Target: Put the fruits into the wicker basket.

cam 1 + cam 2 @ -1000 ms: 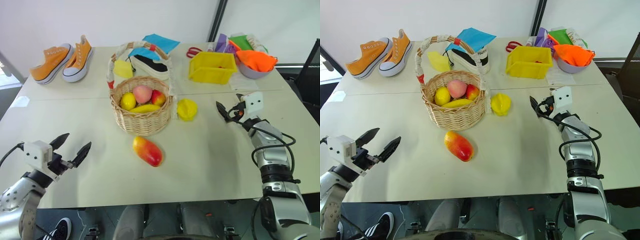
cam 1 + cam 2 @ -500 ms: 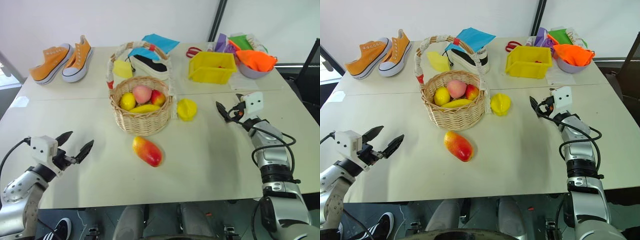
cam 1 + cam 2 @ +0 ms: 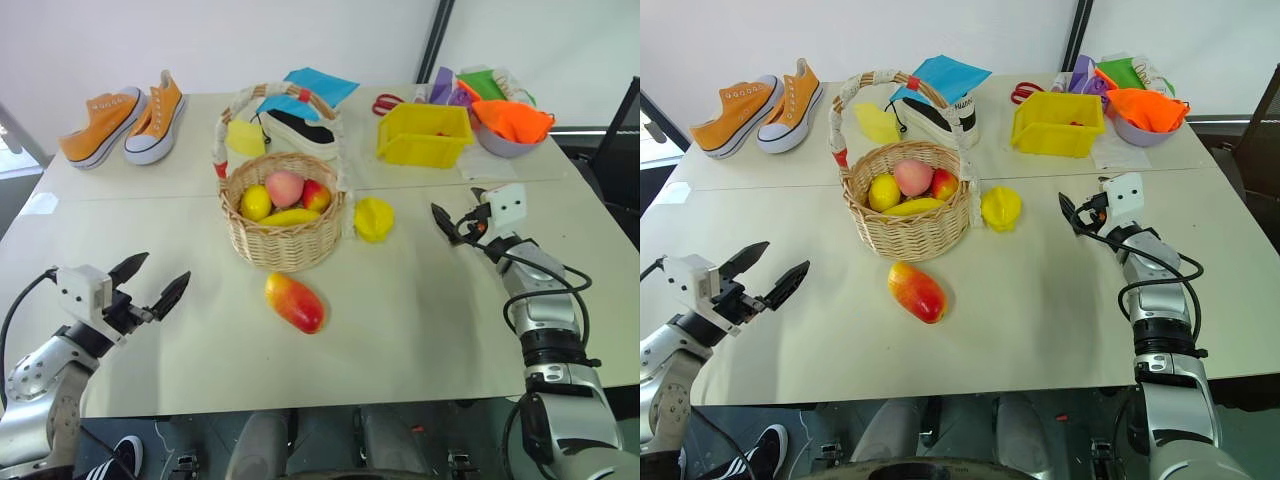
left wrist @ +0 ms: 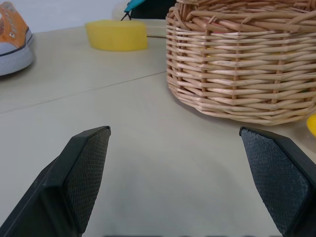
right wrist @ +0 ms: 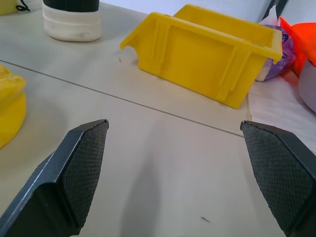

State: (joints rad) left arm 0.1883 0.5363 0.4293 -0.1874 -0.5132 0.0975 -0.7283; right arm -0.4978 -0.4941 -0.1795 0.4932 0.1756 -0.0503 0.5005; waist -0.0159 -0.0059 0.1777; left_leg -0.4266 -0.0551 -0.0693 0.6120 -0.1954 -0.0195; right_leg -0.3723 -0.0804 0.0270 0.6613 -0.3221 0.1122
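Observation:
The wicker basket [image 3: 285,246] stands mid-table and holds a lemon [image 3: 256,202], a peach [image 3: 285,187], a red apple [image 3: 317,195] and a banana [image 3: 290,217]. In front of it, on the table, lies the red-and-yellow mango [image 3: 295,302]. A lumpy yellow fruit [image 3: 374,218] rests just right of the basket. My left gripper [image 3: 161,270] hovers open and empty near the table's front left, pointing toward the basket [image 4: 242,59]. My right gripper [image 3: 456,210] is open and empty, right of the lumpy yellow fruit [image 5: 9,101].
Orange sneakers [image 3: 125,118] sit at the back left. A black-and-white shoe [image 3: 300,128], a yellow sponge [image 3: 245,137] and blue paper [image 3: 318,86] lie behind the basket. A yellow bin [image 3: 424,133] and a grey bowl of orange cloth [image 3: 510,128] stand at the back right.

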